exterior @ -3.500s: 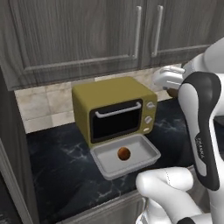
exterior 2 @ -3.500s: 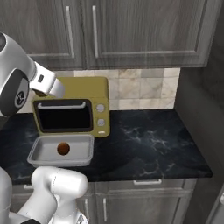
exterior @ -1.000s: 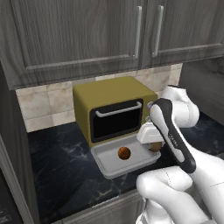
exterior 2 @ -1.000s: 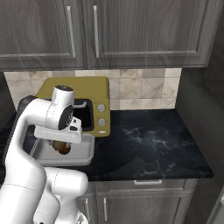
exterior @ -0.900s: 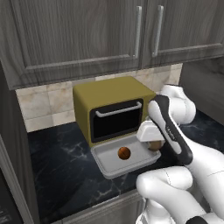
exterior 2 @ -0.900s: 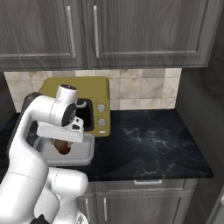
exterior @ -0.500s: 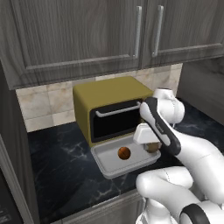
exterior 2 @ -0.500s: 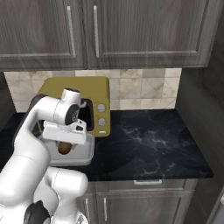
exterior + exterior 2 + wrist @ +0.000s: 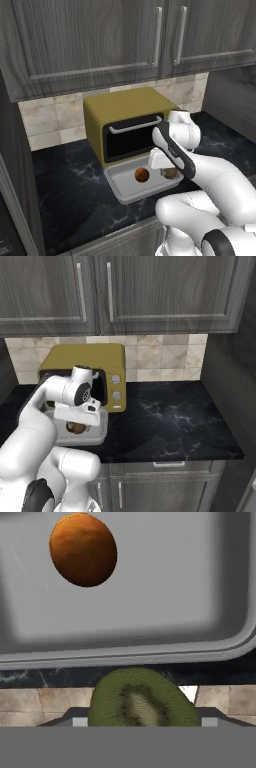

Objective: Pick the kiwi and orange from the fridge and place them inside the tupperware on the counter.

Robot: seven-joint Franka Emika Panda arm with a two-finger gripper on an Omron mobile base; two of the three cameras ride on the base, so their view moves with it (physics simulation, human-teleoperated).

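The kiwi sits pinched in the gripper, low over the right end of the tupperware. In the hand view the kiwi fills the bottom centre, its green cut face with a pale core turned toward the camera, and the tray's rounded rim runs across just above it. The gripper's fingertips show there on either side of the fruit.

The orange lies on the floor of the tupperware, a little left of the kiwi and apart from it; in the hand view the orange rests at the upper left of the tray floor. From the right base view a brownish fruit shows under the hand, but which one it is cannot be told.

The tupperware stands on the black marbled table, just in front of the yellow-olive microwave. The arm rises from the lower right, bends over at a rounded joint beside the microwave's front corner, and its forearm slants down with the hand pointing down into the tray. Dark wood cabinets hang above, over a tiled backsplash
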